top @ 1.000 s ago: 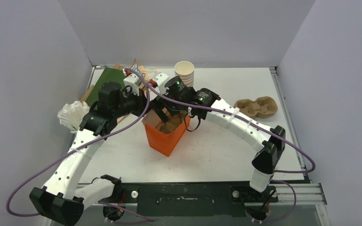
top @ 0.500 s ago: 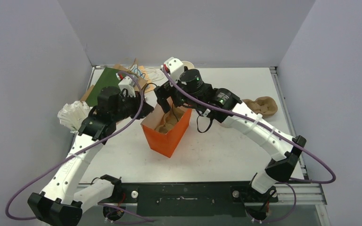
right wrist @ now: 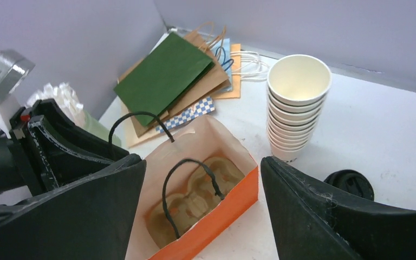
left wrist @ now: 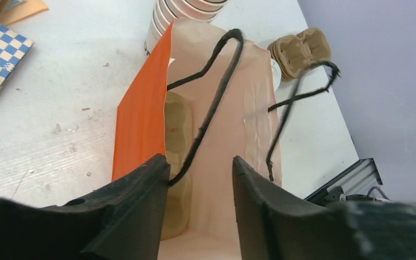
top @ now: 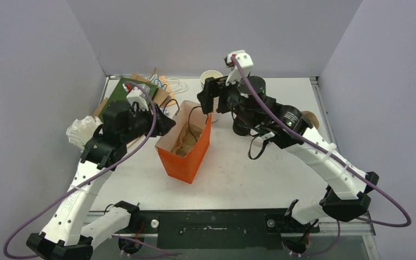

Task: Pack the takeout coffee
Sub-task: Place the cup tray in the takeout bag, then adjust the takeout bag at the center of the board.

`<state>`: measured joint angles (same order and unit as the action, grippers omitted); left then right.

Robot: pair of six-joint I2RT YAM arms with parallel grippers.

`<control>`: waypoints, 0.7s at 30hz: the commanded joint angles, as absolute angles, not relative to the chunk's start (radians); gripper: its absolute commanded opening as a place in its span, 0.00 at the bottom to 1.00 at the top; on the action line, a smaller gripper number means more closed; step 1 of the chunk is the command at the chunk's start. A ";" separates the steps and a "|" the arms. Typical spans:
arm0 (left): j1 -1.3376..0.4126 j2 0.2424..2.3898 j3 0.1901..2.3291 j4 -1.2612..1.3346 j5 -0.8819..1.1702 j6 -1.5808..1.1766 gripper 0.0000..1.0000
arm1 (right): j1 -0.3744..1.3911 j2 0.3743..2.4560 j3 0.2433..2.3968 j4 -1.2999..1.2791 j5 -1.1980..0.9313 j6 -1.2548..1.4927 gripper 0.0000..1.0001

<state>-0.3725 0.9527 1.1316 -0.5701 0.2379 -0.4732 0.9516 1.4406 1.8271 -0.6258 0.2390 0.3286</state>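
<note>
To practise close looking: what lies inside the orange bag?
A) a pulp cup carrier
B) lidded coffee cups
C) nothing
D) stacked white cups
A: the right wrist view shows a brown pulp cup carrier in the orange bag.

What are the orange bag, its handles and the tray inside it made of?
Orange bag: paper, matte, with creased folds and a pale uncoated inside.
Handles: black twisted cord, probably paper twine.
Tray: likely moulded pulp; tan, rough, with rounded cup wells.
</note>
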 commanded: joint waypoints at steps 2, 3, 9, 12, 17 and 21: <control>-0.374 0.985 1.257 -0.604 0.151 -0.410 0.49 | 0.957 1.344 1.793 -0.688 0.396 0.572 0.74; -0.374 0.995 1.271 -0.609 0.137 -0.396 0.51 | 0.957 1.326 1.767 -0.686 0.395 0.612 0.72; -0.368 1.050 1.331 -0.609 0.109 -0.324 0.51 | 0.960 1.270 1.627 -0.618 0.375 0.696 0.62; -0.368 1.064 1.348 -0.598 0.109 -0.297 0.48 | 0.959 1.282 1.584 -0.603 0.372 0.652 0.53; -0.368 1.076 1.367 -0.591 0.104 -0.262 0.41 | 0.959 1.307 1.496 -0.516 0.288 0.540 0.43; -0.368 1.081 1.376 -0.593 0.105 -0.247 0.35 | 0.959 1.344 1.478 -0.481 0.225 0.416 0.40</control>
<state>-0.3714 1.0813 1.3231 -0.6167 0.1127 -0.2882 0.9516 1.3228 1.4784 -0.5777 0.2947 0.5488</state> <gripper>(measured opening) 0.370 0.401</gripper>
